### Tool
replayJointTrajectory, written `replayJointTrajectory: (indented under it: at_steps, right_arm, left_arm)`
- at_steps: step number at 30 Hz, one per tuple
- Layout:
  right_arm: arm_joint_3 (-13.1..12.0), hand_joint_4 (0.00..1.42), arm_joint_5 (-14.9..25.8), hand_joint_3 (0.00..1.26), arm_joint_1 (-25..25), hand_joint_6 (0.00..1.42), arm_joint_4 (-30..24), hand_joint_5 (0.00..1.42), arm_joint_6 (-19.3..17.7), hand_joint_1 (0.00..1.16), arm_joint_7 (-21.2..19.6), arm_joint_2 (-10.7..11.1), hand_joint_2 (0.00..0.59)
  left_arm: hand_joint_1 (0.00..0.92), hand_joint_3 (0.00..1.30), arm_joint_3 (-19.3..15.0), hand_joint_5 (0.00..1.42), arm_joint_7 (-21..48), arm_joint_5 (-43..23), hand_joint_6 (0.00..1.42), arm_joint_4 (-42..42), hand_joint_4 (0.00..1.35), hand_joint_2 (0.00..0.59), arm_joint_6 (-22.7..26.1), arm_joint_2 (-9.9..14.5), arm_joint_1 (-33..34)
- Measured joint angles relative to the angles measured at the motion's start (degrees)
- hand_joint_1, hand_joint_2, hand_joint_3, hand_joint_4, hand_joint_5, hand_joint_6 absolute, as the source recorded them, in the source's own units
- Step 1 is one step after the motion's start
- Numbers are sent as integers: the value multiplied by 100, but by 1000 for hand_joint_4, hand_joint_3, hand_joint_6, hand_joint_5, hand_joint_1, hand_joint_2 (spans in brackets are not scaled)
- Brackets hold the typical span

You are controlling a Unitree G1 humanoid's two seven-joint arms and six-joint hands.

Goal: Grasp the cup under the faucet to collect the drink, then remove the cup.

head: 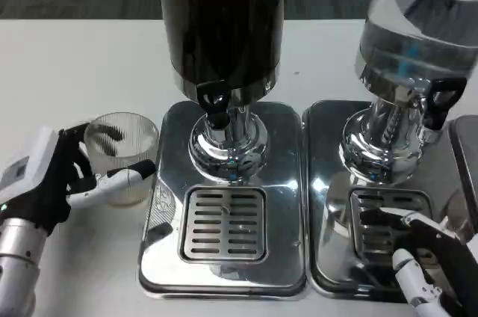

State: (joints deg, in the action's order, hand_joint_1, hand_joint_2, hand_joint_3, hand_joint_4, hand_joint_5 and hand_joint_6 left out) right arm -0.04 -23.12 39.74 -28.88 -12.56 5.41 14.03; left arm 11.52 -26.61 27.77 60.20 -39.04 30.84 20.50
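Observation:
A clear ribbed glass cup stands on the white table, left of the steel drip tray. My left hand wraps around it, one finger across its front and others behind it. The cup looks empty. The dark drink dispenser rises over the tray, its black faucet pointing down above the slotted grate. My right hand hovers at the lower right above the second tray, fingers apart and holding nothing.
A second dispenser with clear liquid stands at the right on its own steel tray, with a black tap. White table spreads out to the left and behind the cup.

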Motion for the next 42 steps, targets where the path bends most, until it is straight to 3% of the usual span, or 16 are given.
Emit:
replayJointTrajectory:
  at_steps: [16, 31, 42]
  right_arm:
    - [0, 224, 84, 331, -117, 197, 27, 184, 5, 180, 20, 7, 586]
    - [23, 224, 114, 331, -184, 196, 133, 181, 39, 177, 63, 22, 586]
    - [63, 224, 168, 327, -335, 196, 152, 174, 48, 175, 88, 28, 586]
  left_arm:
    - [344, 603, -279, 933, -148, -35, 1129, -193, 654, 166, -129, 6, -488]
    - [342, 610, -910, 933, -20, -329, 1137, -1765, 661, 166, -291, 96, -1717]
    - [338, 610, -1278, 933, 632, -601, 1143, -3266, 668, 163, -251, -16, -2505]
